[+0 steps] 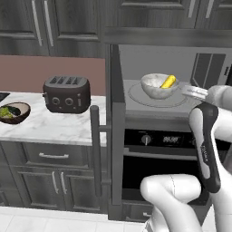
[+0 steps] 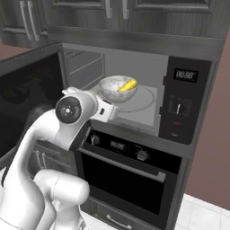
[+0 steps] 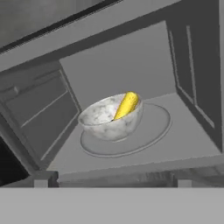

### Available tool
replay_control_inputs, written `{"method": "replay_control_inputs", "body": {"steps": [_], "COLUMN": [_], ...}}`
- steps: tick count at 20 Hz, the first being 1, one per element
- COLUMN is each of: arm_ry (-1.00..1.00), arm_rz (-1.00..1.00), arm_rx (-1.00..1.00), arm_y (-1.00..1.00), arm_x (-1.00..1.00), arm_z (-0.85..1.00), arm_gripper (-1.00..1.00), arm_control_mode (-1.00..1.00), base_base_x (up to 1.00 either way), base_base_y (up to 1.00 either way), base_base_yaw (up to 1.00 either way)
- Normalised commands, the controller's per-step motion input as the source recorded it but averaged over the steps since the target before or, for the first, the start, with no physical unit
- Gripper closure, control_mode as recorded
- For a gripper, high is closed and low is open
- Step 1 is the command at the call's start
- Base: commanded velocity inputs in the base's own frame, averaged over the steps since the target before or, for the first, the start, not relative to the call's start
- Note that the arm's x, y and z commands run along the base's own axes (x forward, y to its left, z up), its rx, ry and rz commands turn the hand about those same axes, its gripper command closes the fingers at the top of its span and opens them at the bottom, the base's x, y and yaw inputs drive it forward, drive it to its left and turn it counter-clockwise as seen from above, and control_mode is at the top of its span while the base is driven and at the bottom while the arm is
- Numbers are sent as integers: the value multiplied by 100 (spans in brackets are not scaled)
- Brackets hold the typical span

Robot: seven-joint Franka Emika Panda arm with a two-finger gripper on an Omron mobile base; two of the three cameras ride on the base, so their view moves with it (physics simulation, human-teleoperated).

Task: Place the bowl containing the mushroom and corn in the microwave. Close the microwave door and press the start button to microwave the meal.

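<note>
Pale speckled bowl (image 3: 111, 118) with yellow corn cob (image 3: 126, 105) seated on grey microwave (image 2: 148, 112) turntable, just beyond gripper (image 1: 195, 92), apparently released. Dark glass-windowed door (image 1: 113, 131) swung open, near left.

Left of the built-in column, a dark four-slot toaster (image 1: 66, 94) stands on the white marble countertop (image 1: 54, 127). A dark brown bowl (image 1: 13, 113) holding green food, possibly vegetables, sits near the counter's left edge. Below: a black oven (image 2: 130, 173) with knobs and digital display. Dark wood cabinets (image 1: 50, 20) hang above.
</note>
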Motion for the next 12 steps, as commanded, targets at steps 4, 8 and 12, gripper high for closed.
{"method": "replay_control_inputs", "body": {"steps": [4, 8, 12], "arm_ry": [4, 15, 18], "arm_rz": [27, 18, 12], "arm_rx": [-50, -46, -44], "arm_y": [41, 43, 62], "arm_x": [-100, -100, -87], "arm_z": [31, 31, 20], "arm_gripper": [-100, -100, -100], "arm_control_mode": [-100, -100, -100], "base_base_x": [0, 0, 0], "base_base_y": [0, 0, 0], "base_base_yaw": [0, 0, 0]}}
